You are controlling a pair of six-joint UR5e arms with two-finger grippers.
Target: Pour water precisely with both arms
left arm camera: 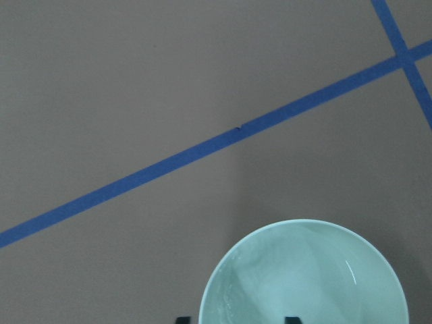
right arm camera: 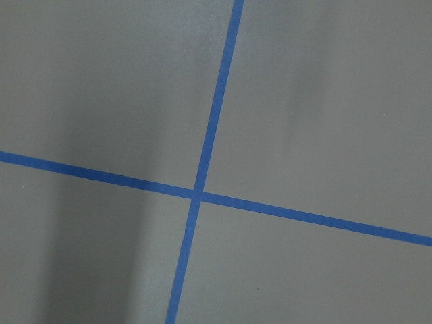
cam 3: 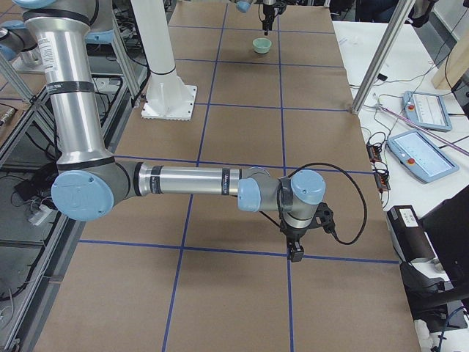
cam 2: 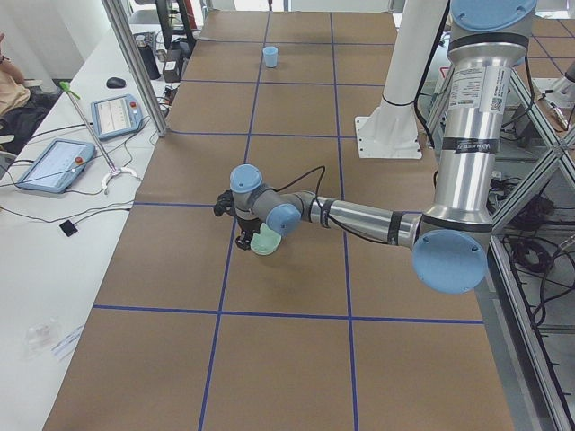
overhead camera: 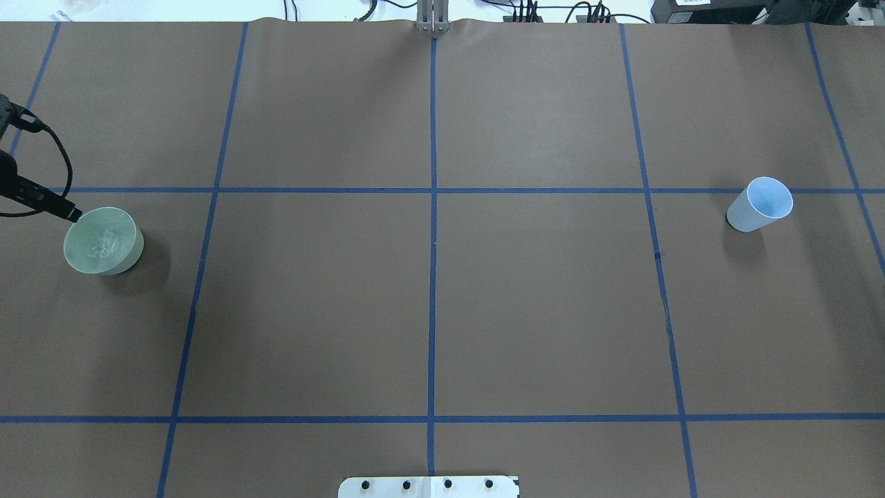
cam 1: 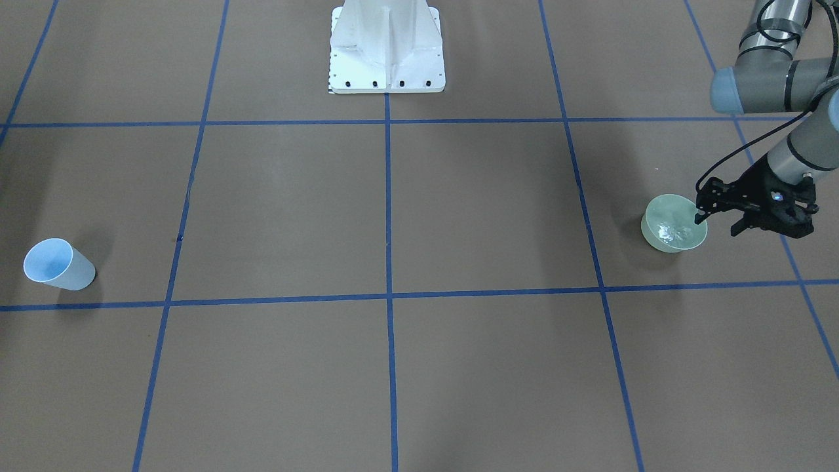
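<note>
A pale green bowl (cam 1: pixel 675 224) (overhead camera: pixel 102 241) (cam 2: pixel 266 242) (left arm camera: pixel 304 277) with clear water in it sits on the brown table at the robot's left end. My left gripper (cam 1: pixel 700 213) (left arm camera: pixel 236 318) hangs at the bowl's rim and is open. One fingertip (left arm camera: pixel 182 318) is outside the rim and the other is over the inside. A light blue cup (cam 1: pixel 59 265) (overhead camera: pixel 759 204) (cam 2: pixel 270 57) stands alone at the robot's right end. My right gripper (cam 3: pixel 295 253) points down over a tape crossing, seen best in the exterior right view. I cannot tell whether it is open or shut.
The white bolted pedestal (cam 1: pixel 387 49) (overhead camera: pixel 429 486) stands at the robot's edge in the middle. Blue tape lines (overhead camera: pixel 432 207) grid the table. Control tablets (cam 2: pixel 54 162) (cam 3: pixel 418 154) and cables lie on the white side benches, with metal posts (cam 2: pixel 135 63) at the table's edge.
</note>
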